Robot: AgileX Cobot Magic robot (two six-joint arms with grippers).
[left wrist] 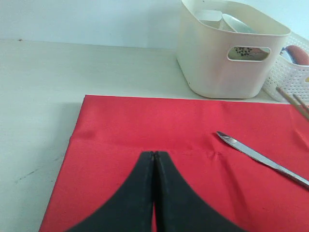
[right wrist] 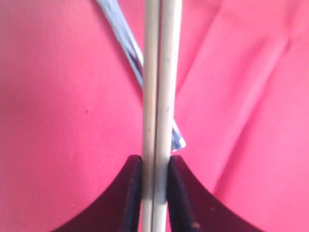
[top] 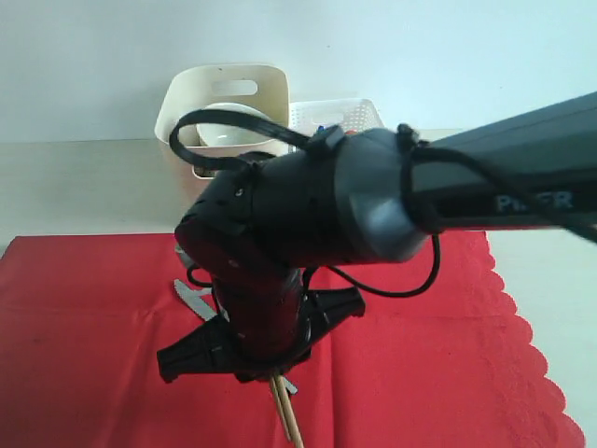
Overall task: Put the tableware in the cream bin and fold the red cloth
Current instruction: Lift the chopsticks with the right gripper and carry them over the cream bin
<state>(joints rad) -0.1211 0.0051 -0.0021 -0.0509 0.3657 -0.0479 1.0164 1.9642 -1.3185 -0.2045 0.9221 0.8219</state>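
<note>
- The left tool (left wrist: pixel 154 162) is held well above the counter, pointing nearly sideways, its two black jaws pressed together with nothing between them
- The cloth lies spread flat on the pale counter (left wrist: pixel 38 96), its scalloped edge on the far right
- The knife (left wrist: pixel 263 160) lies on the cloth, left of the middle, partly under the right arm
- The bin (top: pixel 229 93) stands on the counter just behind the cloth's far edge, with a white bowl (top: pixel 227 126) inside it
- The right tool (right wrist: pixel 155 181) is down over the middle of the cloth, pinching the chopsticks (right wrist: pixel 161 87) side by side between its jaws
- The chopsticks cross above the knife; whether they touch the cloth cannot be told
- The white lattice basket (top: pixel 340 114) stands touching the bin's right side
</note>
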